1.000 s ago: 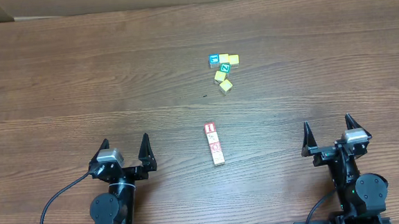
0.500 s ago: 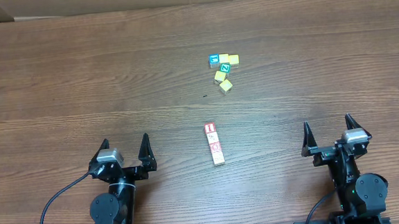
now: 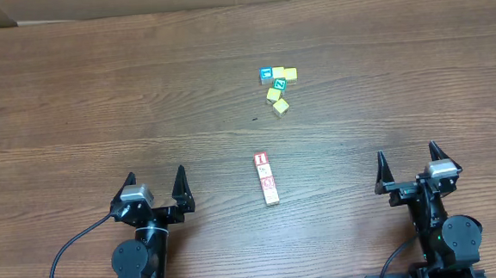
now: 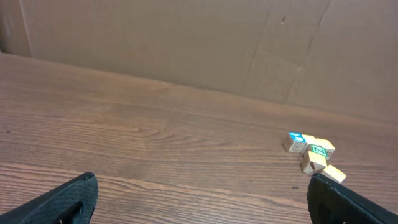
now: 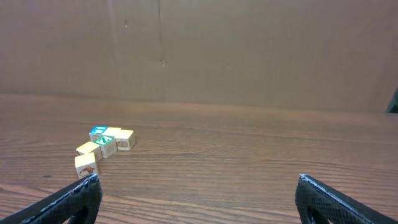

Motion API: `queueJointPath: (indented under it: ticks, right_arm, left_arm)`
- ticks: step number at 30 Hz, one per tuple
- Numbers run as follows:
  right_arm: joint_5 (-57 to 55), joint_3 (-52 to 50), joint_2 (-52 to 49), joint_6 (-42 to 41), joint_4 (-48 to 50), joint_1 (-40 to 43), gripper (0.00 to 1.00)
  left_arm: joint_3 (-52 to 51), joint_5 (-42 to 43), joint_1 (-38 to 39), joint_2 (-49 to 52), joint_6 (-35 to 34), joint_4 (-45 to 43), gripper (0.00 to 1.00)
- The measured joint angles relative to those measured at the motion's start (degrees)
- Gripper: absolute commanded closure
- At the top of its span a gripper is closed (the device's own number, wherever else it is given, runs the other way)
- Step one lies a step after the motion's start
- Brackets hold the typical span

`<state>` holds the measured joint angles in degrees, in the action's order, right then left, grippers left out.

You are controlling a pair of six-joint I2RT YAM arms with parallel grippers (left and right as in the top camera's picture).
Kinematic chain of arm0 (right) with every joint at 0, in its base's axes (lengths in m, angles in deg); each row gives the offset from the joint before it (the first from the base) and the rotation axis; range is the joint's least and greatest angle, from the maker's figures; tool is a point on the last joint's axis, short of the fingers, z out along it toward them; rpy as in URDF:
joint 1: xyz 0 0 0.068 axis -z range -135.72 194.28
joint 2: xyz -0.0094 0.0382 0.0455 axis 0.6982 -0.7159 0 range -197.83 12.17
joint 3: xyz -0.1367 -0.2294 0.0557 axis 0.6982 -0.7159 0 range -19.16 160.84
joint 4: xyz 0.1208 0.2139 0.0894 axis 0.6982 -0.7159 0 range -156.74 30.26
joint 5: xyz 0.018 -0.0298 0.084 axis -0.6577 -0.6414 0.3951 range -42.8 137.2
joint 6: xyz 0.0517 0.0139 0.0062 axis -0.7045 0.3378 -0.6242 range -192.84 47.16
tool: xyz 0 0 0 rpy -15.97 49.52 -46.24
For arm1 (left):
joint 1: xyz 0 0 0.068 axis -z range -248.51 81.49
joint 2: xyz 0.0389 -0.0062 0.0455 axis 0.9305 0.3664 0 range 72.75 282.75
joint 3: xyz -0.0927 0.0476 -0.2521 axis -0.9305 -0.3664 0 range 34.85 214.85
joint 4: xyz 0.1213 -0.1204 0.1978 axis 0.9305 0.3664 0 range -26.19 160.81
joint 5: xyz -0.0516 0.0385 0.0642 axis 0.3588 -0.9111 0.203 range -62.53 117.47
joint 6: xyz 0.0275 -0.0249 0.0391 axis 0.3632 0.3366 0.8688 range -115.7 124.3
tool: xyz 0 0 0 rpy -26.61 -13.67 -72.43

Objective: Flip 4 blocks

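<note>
The blocks [image 3: 266, 179] lie in a short straight row of several cubes near the table's middle front, with pale faces, red frames and red marks. My left gripper [image 3: 155, 175] rests open at the front left, well to the left of the row. At the front right my right gripper [image 3: 406, 153] is open too, far to the right of the row. The left wrist view shows the left gripper [image 4: 202, 179] with only bare wood between its fingers. The same holds for the right gripper [image 5: 198, 180] in its own view. The blocks are out of both wrist views.
A loose cluster of yellow, blue-faced and green-faced cubes [image 3: 278, 87] sits farther back, right of centre, also visible as the cube cluster [image 4: 311, 152] and the cube cluster [image 5: 102, 149]. A cardboard wall [image 5: 199, 50] borders the wooden table's [image 3: 99, 96] far edge.
</note>
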<state>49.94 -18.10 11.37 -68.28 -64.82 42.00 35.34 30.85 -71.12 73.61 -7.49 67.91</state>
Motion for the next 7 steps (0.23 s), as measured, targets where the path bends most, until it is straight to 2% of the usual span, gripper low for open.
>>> queueJointPath:
  ticks: [7]
  right_arm:
    - [0.0,0.0,0.0,0.0,0.02,0.0,0.0]
  left_arm:
    - [0.0,0.0,0.0,0.0,0.0,0.0,0.0]
